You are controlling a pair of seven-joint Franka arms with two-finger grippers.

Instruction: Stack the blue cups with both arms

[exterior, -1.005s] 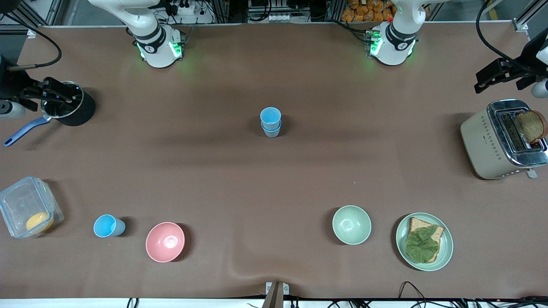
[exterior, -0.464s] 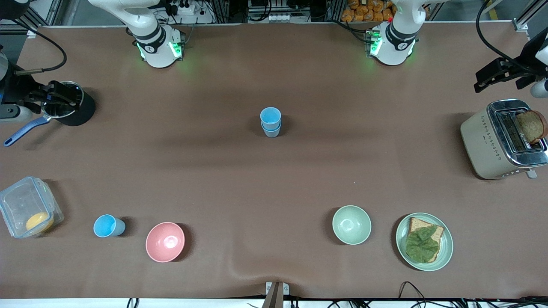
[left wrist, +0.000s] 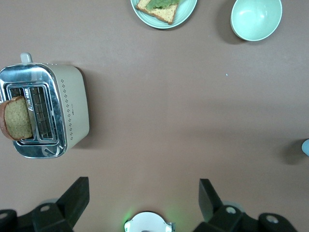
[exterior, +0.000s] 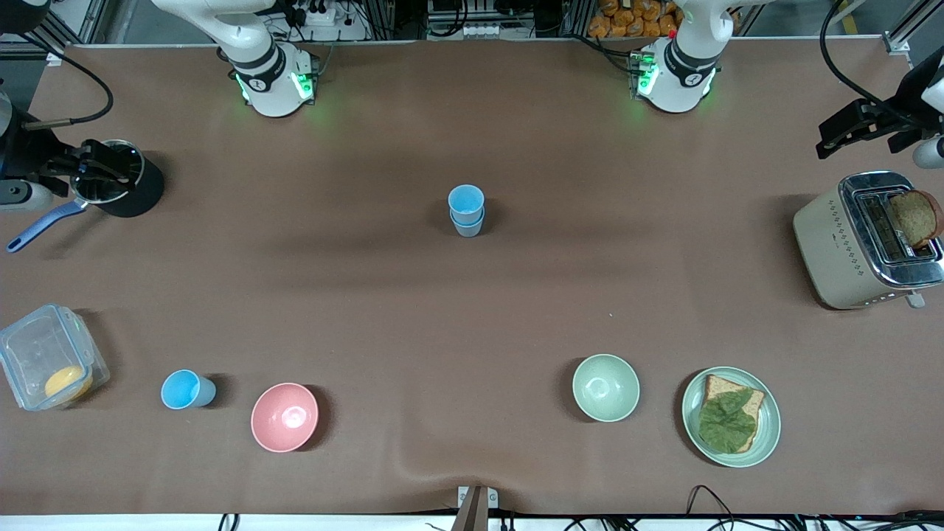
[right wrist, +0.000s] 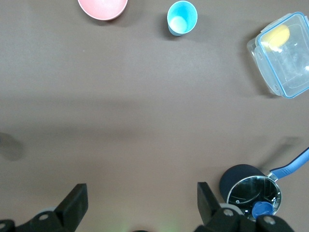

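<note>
Two blue cups [exterior: 466, 210] stand nested in one stack at the middle of the table. A third blue cup [exterior: 184, 389] stands alone toward the right arm's end, beside the pink bowl [exterior: 285, 417]; it also shows in the right wrist view [right wrist: 182, 18]. My right gripper [exterior: 110, 164] is open and empty, up over the black pot [exterior: 122, 188]; its jaws stand wide apart in the right wrist view [right wrist: 141, 195]. My left gripper [exterior: 830, 140] is open and empty, up in the air beside the toaster [exterior: 863, 240]; its jaws also stand wide apart [left wrist: 143, 193].
A clear lidded container [exterior: 48, 365] with something yellow sits near the lone cup. A pale green bowl [exterior: 605, 387] and a plate [exterior: 767, 431] with bread and lettuce lie toward the left arm's end. The toaster holds a bread slice [exterior: 914, 217].
The right arm is still over the pot. The cups and the left arm have not moved.
</note>
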